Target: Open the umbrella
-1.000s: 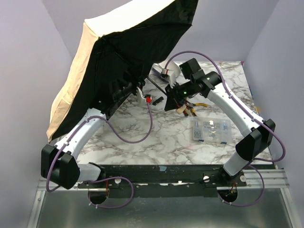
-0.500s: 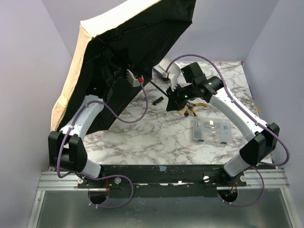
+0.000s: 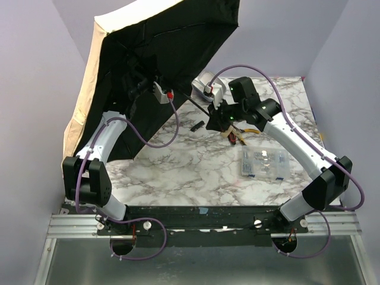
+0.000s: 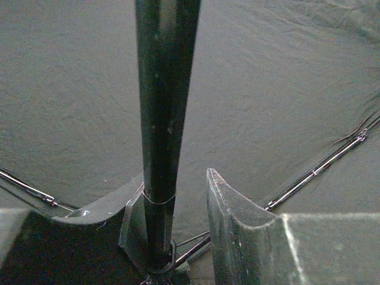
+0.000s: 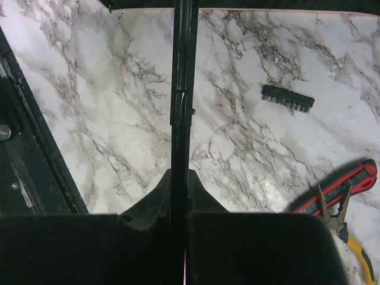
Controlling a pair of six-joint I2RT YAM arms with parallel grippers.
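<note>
The umbrella (image 3: 148, 41) stands open at the far left, with the tan canopy outside and the black inner side facing me. Its thin black shaft (image 3: 193, 105) slants down to the right. My left gripper (image 3: 144, 82) is up under the canopy. In the left wrist view it (image 4: 176, 175) is open around the shaft (image 4: 160, 119), which lies against the left finger (image 4: 101, 205) with a gap to the right finger (image 4: 237, 237). My right gripper (image 3: 214, 116) is shut on the lower shaft (image 5: 181, 89), as the right wrist view (image 5: 180, 173) shows. The handle is hidden.
A clear plastic box (image 3: 263, 163) lies on the marble table (image 3: 190, 172) at the right. A red-handled tool (image 3: 238, 136) (image 5: 341, 190) lies by my right gripper. A small black toothed piece (image 3: 198, 126) (image 5: 288, 98) lies mid-table. The lavender walls are close.
My left gripper has slid up the shaft toward the canopy. The canopy has spread and tipped higher to the upper left. My right gripper has kept its hold and shifted slightly away from me.
</note>
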